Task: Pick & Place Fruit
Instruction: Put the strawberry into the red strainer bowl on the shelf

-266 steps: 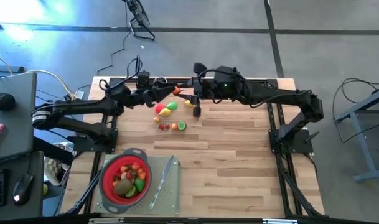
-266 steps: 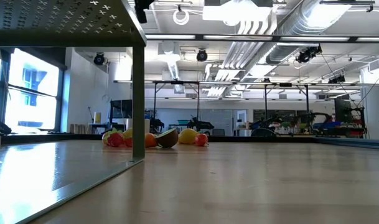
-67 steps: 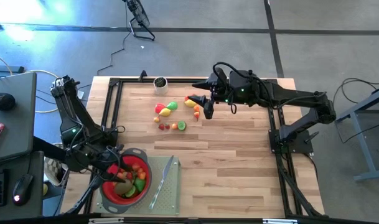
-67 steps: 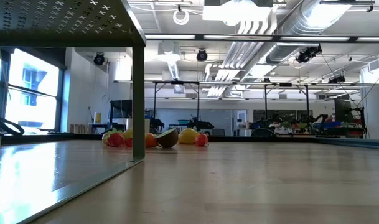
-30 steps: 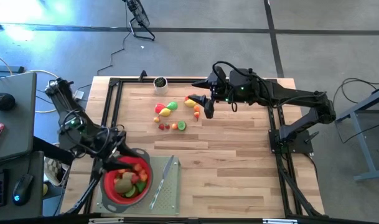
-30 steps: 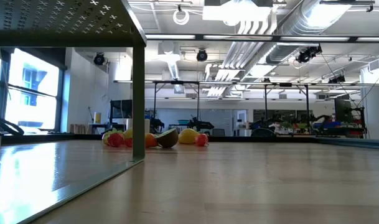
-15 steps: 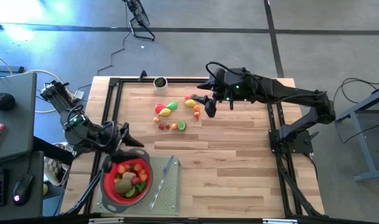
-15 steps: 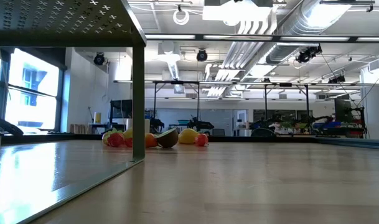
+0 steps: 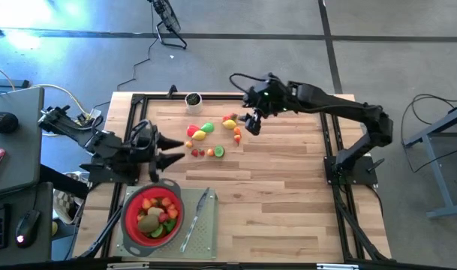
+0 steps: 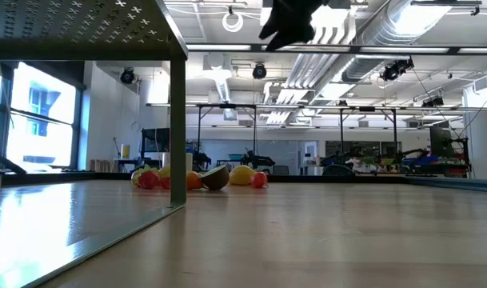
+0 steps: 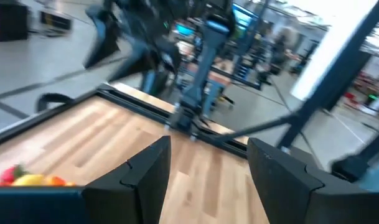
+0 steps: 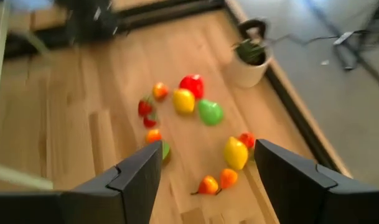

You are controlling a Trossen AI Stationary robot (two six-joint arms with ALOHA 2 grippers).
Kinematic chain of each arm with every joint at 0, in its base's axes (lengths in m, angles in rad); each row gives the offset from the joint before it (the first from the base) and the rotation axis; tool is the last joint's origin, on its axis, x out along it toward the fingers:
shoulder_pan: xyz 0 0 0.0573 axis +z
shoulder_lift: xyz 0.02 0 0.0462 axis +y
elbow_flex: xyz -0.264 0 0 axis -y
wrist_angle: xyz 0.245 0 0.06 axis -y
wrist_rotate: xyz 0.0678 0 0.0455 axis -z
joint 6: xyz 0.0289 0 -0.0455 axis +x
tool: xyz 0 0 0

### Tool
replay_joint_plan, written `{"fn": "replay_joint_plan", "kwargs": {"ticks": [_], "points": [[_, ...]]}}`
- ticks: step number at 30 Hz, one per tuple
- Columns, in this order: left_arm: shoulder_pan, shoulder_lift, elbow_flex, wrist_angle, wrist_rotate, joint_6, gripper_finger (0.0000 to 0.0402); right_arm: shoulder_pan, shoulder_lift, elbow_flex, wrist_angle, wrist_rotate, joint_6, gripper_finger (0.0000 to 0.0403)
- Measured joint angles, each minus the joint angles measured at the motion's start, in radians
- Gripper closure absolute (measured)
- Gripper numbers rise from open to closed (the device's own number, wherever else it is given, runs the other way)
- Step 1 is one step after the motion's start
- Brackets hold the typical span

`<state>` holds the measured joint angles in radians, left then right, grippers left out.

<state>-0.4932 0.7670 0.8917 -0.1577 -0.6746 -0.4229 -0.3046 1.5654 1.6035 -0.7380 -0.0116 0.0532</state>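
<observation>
**Both arms head for the loose fruit**

Since a second ago the left gripper [image 9: 177, 155] has moved away from the red bowl-shaped strainer with the grey rim [image 9: 151, 214] and swung toward mid-table, while the right gripper [image 9: 253, 124] has shifted over the far end of the loose fruit. Each pincer stands apart with nothing between its dark fingers, as both wrist views show.

Some small glossy toy fruits [image 9: 211, 136] lie scattered on the pale wooden plank table [image 9: 288, 195] near its far edge: a red rounded piece, a yellow lemon shape [image 12: 236, 152], a green pear shape [image 12: 210, 112] and little orange and red pieces. More fruit already sits heaped inside the strainer, which rests on a grey perforated metal tray [image 9: 204, 241] beside a slim grey knife [image 9: 195, 219].

To do this pick well, I would judge it best that each arm choose a piece on its own side of the cluster, come down with the fingers straddling it, and close gently: smooth, rounded plastic probably slips or rolls if nudged off-centre. The tightly grouped pieces look harder to take than the outliers. A small white pot with a green plant [image 12: 249, 61] stands close by and should be avoided.
</observation>
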Motion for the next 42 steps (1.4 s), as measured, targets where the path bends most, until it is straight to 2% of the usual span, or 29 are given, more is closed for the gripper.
{"fn": "replay_joint_plan", "kwargs": {"ticks": [4, 13, 24, 34, 38, 40, 42], "points": [[0.086, 0.0, 0.0, 0.009, 0.003, 0.0, 0.0194, -0.069, 0.088, 0.0, 0.009, -0.149, -0.09, 0.0156], [0.236, 0.0, 0.0, 0.054, 0.041, -0.012, 0.0194, -0.212, 0.277, 0.0, 0.039, -0.285, -0.362, 0.0185], [0.32, 0.001, 0.0, 0.053, 0.041, -0.03, 0.0194, -0.28, 0.46, 0.0, 0.146, -0.268, -0.577, 0.0199], [0.366, 0.001, -0.001, 0.051, 0.042, -0.056, 0.0194, -0.273, 0.517, 0.0, 0.145, -0.175, -0.705, 0.0199], [0.378, 0.001, -0.001, 0.051, 0.04, -0.055, 0.0194, -0.271, 0.517, 0.0, 0.124, -0.133, -0.647, 0.0199], [0.383, 0.001, -0.001, 0.051, 0.04, -0.055, 0.0194, -0.274, 0.517, 0.0, 0.104, -0.128, -0.52, 0.0199], [0.382, 0.001, -0.001, 0.051, 0.04, -0.055, 0.0194, -0.287, 0.517, 0.0, 0.083, -0.169, -0.352, 0.0199]]}}
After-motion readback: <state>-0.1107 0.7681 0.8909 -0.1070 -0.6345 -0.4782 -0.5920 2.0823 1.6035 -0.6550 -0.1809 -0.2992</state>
